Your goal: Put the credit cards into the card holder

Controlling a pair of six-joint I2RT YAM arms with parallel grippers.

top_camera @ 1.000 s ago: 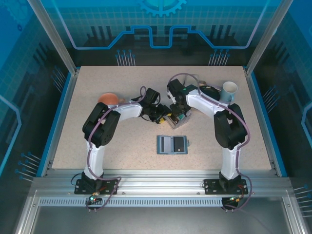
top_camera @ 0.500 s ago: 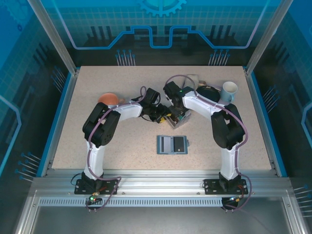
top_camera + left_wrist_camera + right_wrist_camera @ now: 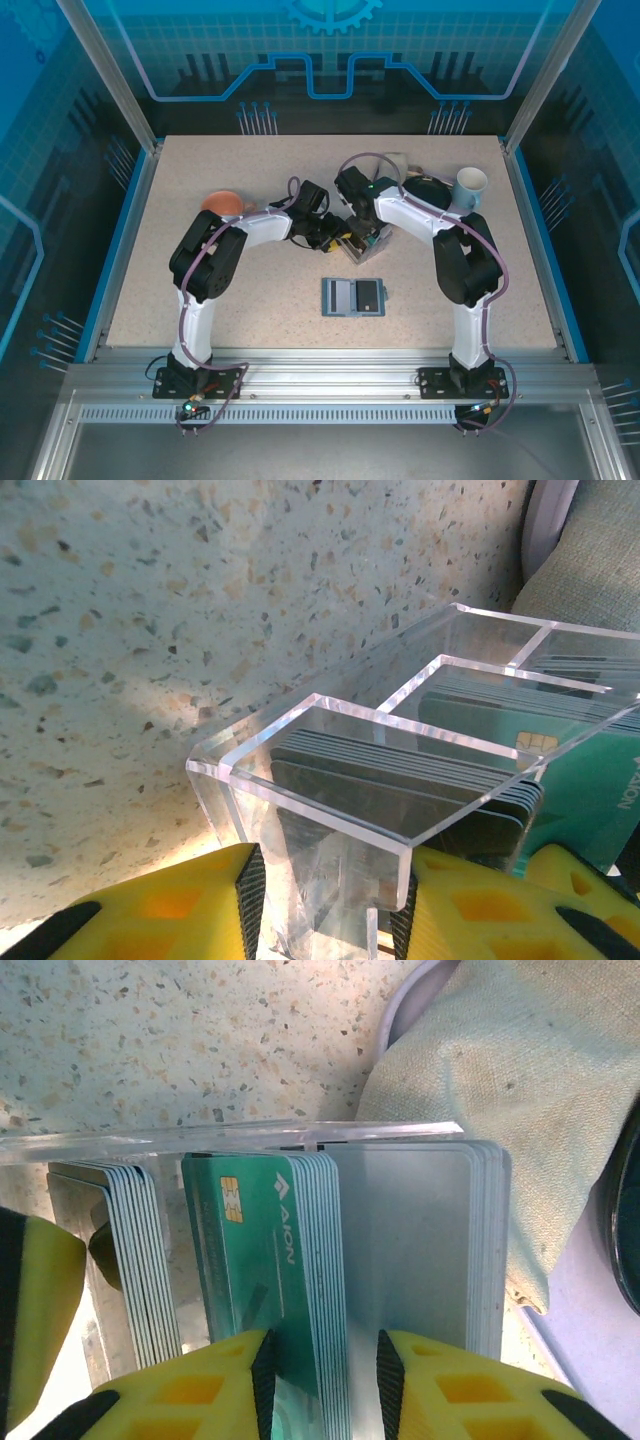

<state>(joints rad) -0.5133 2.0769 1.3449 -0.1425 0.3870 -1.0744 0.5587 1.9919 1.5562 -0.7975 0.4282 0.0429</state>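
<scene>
Credit cards [image 3: 245,1250] stand on edge in stacks inside a clear acrylic box [image 3: 362,248] at table centre, just beyond the card holder; teal-green plastic stack in the middle compartment, dark stack [image 3: 400,800] in the end compartment beside it, grey-faced stack [image 3: 410,1240] on the other side.

Sweep across the speckled stone-pattern table [image 3: 250,310], overhead view:
- far left: small orange bowl [image 3: 225,203], well apart from the box.
- left gripper [image 3: 325,905] reaches in from the left; its yellow fingers [image 3: 150,915] sit on either side of the box's end wall, black pads against the acrylic; clamped on the box at the dark-card end.
- box rests on the table with both grippers meeting over it.
- right gripper [image 3: 325,1385] comes in from the right, above the teal stack; one pad lies against the teal face, the other stands in front of the grey stack with a sliver of space beside the teal edges; whether it pinches any card, cannot tell.
- card holder [image 3: 353,297]: slate-blue soft wallet, lying open and flat nearer the arm bases than the box, apart from it; a dark rectangle shows on its right half.
- pale green woven cloth [image 3: 470,1070] lies just beyond the box, draped over a pale rim.
- far right: pale blue ceramic mug [image 3: 470,185], upright.
</scene>
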